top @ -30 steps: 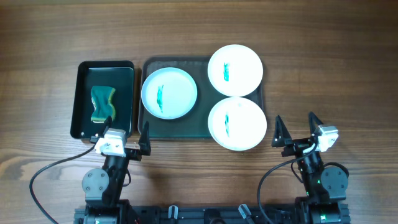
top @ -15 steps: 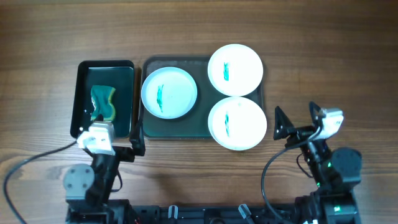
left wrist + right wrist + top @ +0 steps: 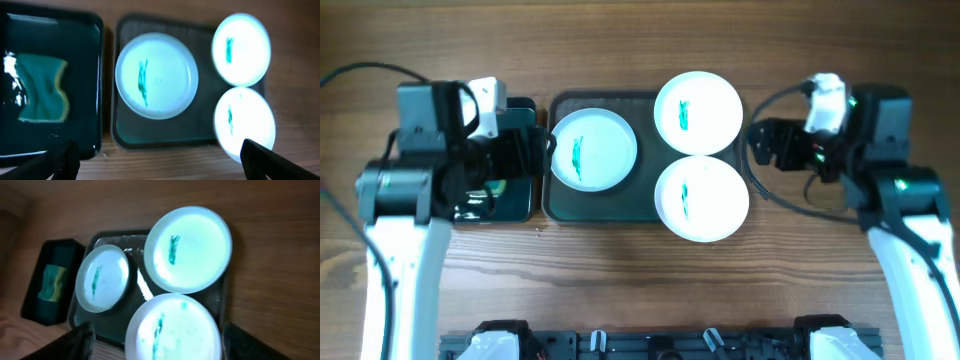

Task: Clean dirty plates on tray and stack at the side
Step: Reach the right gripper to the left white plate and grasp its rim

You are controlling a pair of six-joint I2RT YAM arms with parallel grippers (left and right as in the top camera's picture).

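Note:
Three round white plates with teal smears lie on the dark green tray: one at the left, one at the back right, one at the front right. My left gripper hangs open and empty, raised over the seam between the bin and the tray. My right gripper hangs open and empty, raised off the tray's right edge. The left wrist view shows the open left gripper, the plates and the tray. The right wrist view shows the open right gripper, the plates and the tray.
A smaller black-green bin stands left of the tray and holds a green and yellow sponge. In the overhead view my left arm covers most of the bin. Bare wooden table lies all round.
Both arms have risen from the table's front edge and swung forward. The left one now hangs over the bin, the right one beside the tray. The plates have not moved.

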